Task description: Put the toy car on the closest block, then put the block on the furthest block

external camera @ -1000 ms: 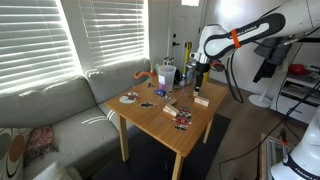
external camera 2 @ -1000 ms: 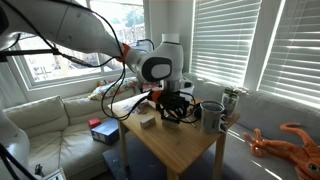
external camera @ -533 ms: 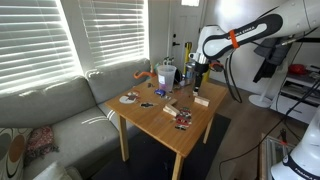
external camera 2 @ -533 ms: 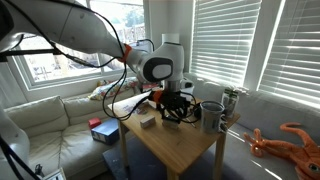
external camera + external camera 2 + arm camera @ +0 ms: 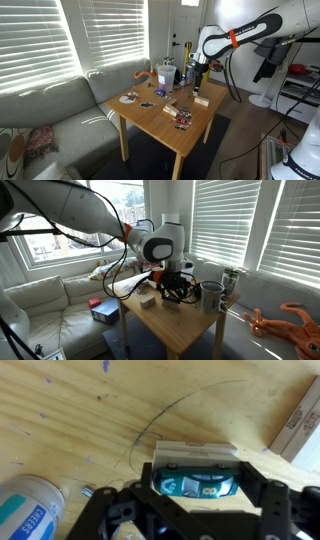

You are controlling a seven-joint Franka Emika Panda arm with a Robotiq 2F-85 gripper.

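In the wrist view a teal toy car (image 5: pixel 197 484) sits between the two black fingers of my gripper (image 5: pixel 198 488), which look shut on its ends. The car rests on or just above a pale wooden block (image 5: pixel 195 454) on the wooden table. A second wooden block (image 5: pixel 300 418) shows at the right edge. In both exterior views the gripper (image 5: pixel 197 89) (image 5: pixel 172 286) is low over the table, above the block (image 5: pixel 200 100). Another block (image 5: pixel 172 104) lies nearer the table's middle; a block (image 5: pixel 147 301) also shows by the table's edge.
A mug with a blue label (image 5: pixel 28 510) stands at the lower left of the wrist view. A thin dark line curves over the table (image 5: pixel 165 415). Cups and small items (image 5: pixel 163 74) crowd the table's far end. An orange toy octopus (image 5: pixel 295 320) lies on the sofa.
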